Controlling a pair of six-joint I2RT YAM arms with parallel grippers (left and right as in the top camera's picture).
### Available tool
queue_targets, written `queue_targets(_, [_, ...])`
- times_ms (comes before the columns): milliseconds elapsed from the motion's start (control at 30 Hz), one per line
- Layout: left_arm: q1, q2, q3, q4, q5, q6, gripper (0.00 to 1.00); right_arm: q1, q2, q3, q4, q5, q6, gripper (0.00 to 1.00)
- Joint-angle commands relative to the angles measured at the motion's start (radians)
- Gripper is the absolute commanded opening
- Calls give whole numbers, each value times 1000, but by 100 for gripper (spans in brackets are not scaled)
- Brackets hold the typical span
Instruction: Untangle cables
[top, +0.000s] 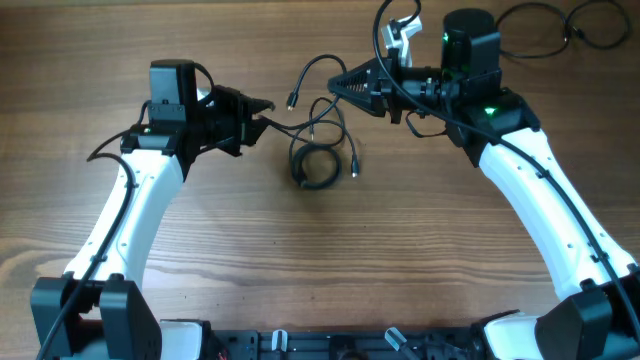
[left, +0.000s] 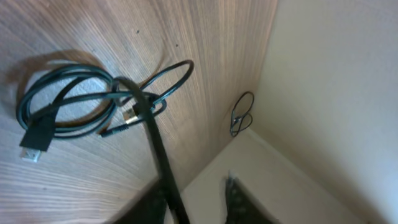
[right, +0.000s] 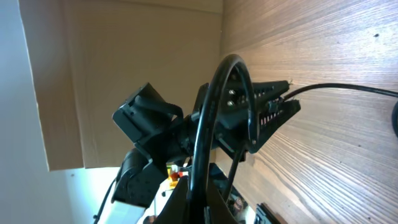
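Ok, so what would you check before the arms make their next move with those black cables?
1. Left gripper closed on a cable: not ok, still partly open.
2. Right gripper closed on the same cable: ok.
3. Coil on the table loosened: not ok, its loops overlap.
4. Whether the held cable runs into that coil: cannot tell.
5. Plug lying free of both grippers: ok.

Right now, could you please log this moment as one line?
left gripper: jaws around one cable, grip unclear | right gripper: shut on arched cable | tangle: on table
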Motion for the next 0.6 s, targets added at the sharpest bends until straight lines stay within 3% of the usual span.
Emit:
queue_targets(0, [-3, 7, 7, 15, -7, 10, 4, -3, -20, 19, 6, -27, -28, 4])
queue_targets(133, [-2, -13, 7, 202, -3, 215, 4, -3, -20, 18, -63, 30, -130, 4])
queue_targets(233, [31, -63, 7, 294, -3, 265, 4, -19, -20, 18, -186, 137, -190, 4])
queue_targets(367, [95, -121, 7, 277, 1, 352, 5, -82, -20, 18, -255, 121, -225, 4])
queue_targets(433, [135, -133, 7, 215, 1, 396, 20, -138, -24, 18, -286, 78, -238, 4])
queue_targets(467, [151, -132, 7, 175, -8, 403, 35, -162, -29, 18, -302, 77, -243, 4])
queue_targets(567, [170, -132, 7, 119, -26, 403, 38, -199, -49, 18, -325, 74, -260, 4])
